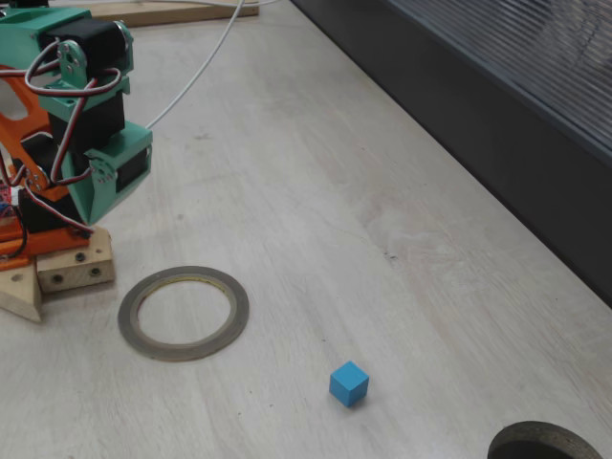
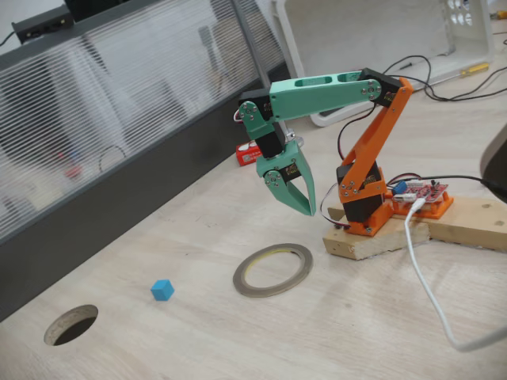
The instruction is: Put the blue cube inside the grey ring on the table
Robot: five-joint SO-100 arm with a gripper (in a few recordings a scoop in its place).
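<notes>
The blue cube (image 1: 349, 383) (image 2: 162, 290) lies alone on the pale wood table (image 1: 316, 210) (image 2: 348, 332). The flat grey ring (image 1: 184, 313) (image 2: 273, 270) lies a short way from it, nearer the arm's base, and its opening holds nothing. My green gripper (image 2: 309, 210) hangs in the air above and just behind the ring, pointing down, well apart from the cube. Its fingertips meet and nothing is between them.
A dark round hole (image 2: 71, 324) (image 1: 547, 442) sits in the table beyond the cube. A dark wall with a ribbed panel (image 2: 95, 127) runs along one table edge. The orange base stands on a wooden block (image 2: 380, 237), with a white cable (image 2: 432, 293) beside it.
</notes>
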